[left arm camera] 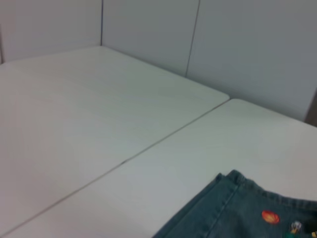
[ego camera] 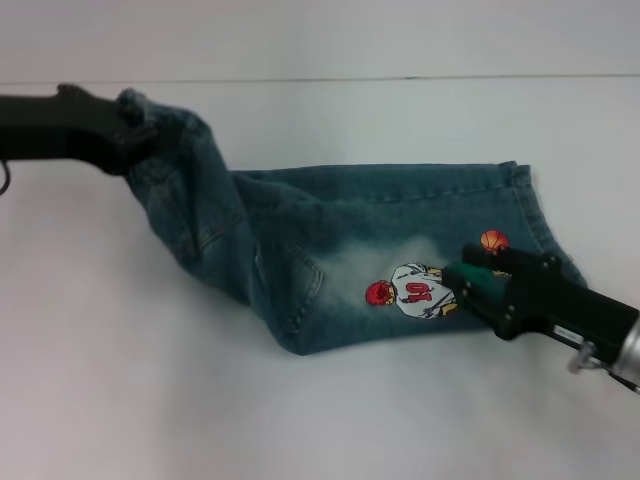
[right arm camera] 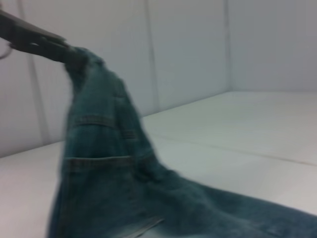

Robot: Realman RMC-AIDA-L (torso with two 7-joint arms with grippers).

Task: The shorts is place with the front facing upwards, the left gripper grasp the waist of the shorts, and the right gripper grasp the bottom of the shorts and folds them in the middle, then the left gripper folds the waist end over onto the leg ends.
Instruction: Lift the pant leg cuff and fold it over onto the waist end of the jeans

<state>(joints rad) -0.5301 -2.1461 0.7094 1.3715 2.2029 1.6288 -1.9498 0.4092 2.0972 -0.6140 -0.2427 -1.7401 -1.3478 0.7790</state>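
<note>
The blue-green denim shorts [ego camera: 380,220] lie folded lengthwise on the white table, back side up, showing a cartoon basketball-player print [ego camera: 415,290]. Their leg ends [ego camera: 530,200] rest flat at the right. My left gripper [ego camera: 130,132] is shut on the waist at the upper left and holds it raised off the table, so the cloth drapes down from it. The right wrist view shows that same gripper [right arm camera: 54,47] pinching the hanging waist of the shorts [right arm camera: 109,188]. My right gripper [ego camera: 472,272] is low over the shorts beside the print, its fingers apart.
The white table [ego camera: 150,400] has a seam [left arm camera: 124,161] between two tabletops. Pale wall panels [left arm camera: 237,44] stand behind. A hem corner of the shorts [left arm camera: 233,208] with an orange ball print [left arm camera: 270,216] shows in the left wrist view.
</note>
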